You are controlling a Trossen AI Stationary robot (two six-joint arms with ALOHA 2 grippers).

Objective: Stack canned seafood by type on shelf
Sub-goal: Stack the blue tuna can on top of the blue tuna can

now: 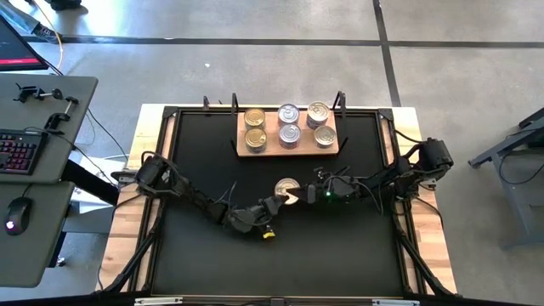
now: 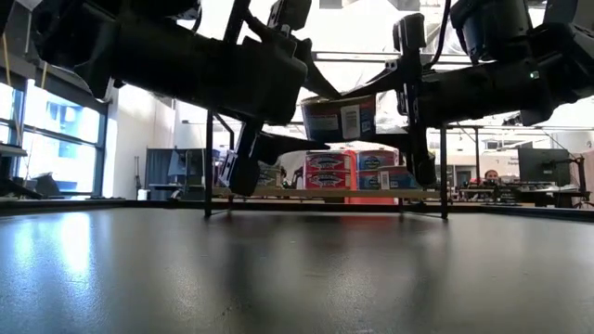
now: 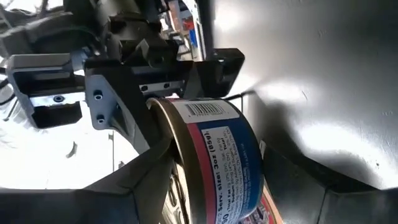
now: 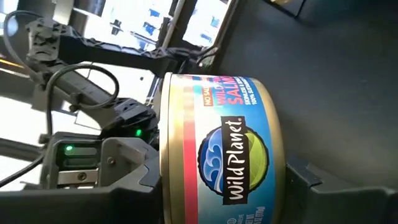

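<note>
At the centre of the high view, a blue-labelled can (image 1: 287, 189) is gripped from both sides by the left gripper (image 1: 274, 202) and right gripper (image 1: 308, 194), raised below the shelf (image 1: 287, 150) holding several cans.

Two dark jointed arms are seen, trailed by black cables; a green light, perhaps an indicator, glows on the right arm (image 1: 374, 183).
</note>
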